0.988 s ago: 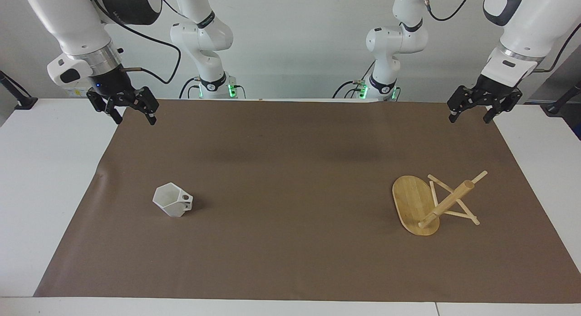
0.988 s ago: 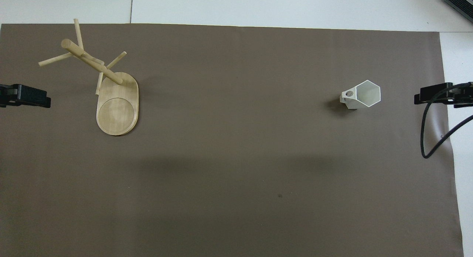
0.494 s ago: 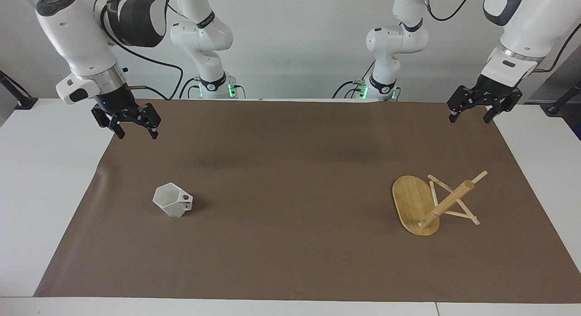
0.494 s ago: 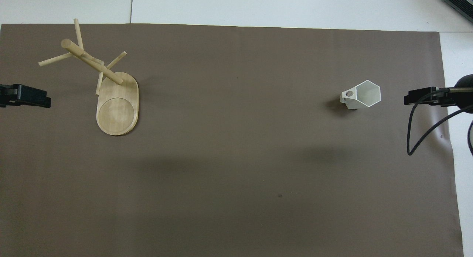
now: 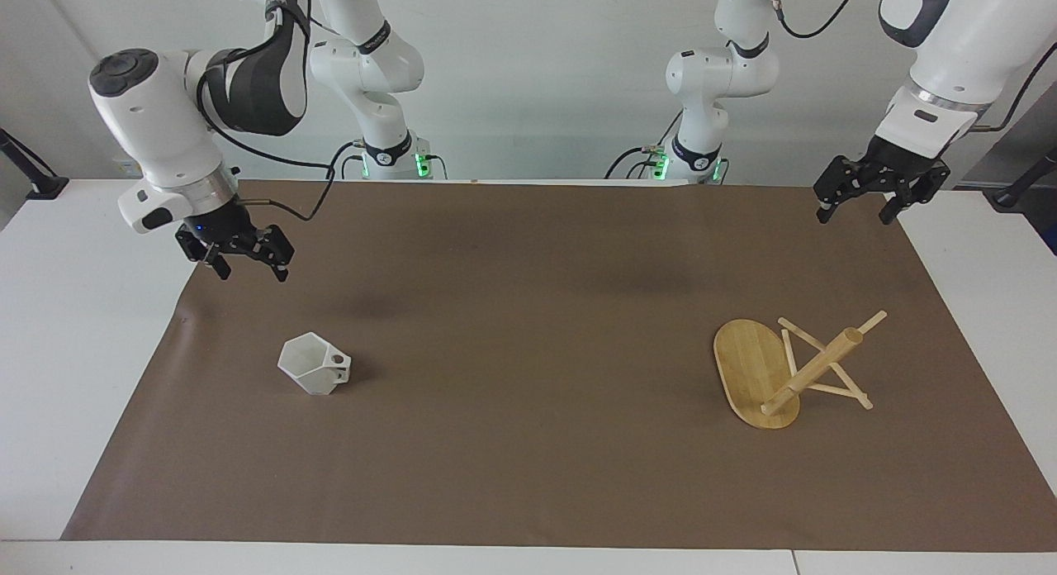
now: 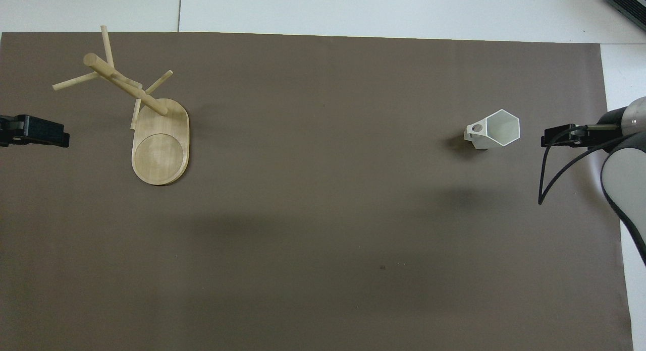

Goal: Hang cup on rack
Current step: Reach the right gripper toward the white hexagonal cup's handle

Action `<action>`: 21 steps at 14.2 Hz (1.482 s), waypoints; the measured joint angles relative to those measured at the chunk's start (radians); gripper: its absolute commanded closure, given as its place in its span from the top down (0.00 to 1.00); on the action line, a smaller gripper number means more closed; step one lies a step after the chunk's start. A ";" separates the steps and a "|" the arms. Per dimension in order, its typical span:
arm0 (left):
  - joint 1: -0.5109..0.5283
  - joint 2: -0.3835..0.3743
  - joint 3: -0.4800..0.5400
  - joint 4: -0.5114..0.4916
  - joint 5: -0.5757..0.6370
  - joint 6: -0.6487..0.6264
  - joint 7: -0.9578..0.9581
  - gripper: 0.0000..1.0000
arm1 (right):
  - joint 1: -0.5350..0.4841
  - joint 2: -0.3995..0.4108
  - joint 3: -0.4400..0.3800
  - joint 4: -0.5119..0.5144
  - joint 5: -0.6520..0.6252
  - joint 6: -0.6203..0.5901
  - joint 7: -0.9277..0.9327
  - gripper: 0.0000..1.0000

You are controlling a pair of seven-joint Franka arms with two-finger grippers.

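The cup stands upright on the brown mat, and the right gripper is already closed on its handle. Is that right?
Not quite. The cup does stand upright on the brown mat, but the facing view shows the right gripper open in the air, apart from it, holding nothing.

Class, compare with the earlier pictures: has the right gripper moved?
Yes. The right gripper, open, has come down toward the cup, which stays put on the brown mat.

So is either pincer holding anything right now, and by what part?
Nothing is held. Both the right pincer and left pincer hang open; the cup sits free.
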 measured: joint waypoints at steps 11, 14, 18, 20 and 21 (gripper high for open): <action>0.000 0.000 0.000 0.000 0.000 0.000 0.000 1.00 | -0.016 0.071 0.003 -0.090 0.000 0.219 -0.003 1.00; 0.000 0.000 0.000 0.000 0.000 0.000 0.000 1.00 | -0.015 0.102 0.003 -0.091 0.000 0.272 0.008 1.00; 0.000 0.000 0.000 0.000 0.000 0.000 0.000 1.00 | -0.006 0.142 0.003 -0.092 0.000 0.337 0.017 1.00; 0.000 0.000 0.000 0.000 0.000 0.000 0.000 1.00 | 0.000 0.158 0.004 -0.091 0.000 0.356 0.027 1.00; 0.000 0.000 0.000 0.000 0.000 0.000 0.000 1.00 | 0.006 0.161 0.004 -0.092 0.000 0.362 0.045 0.99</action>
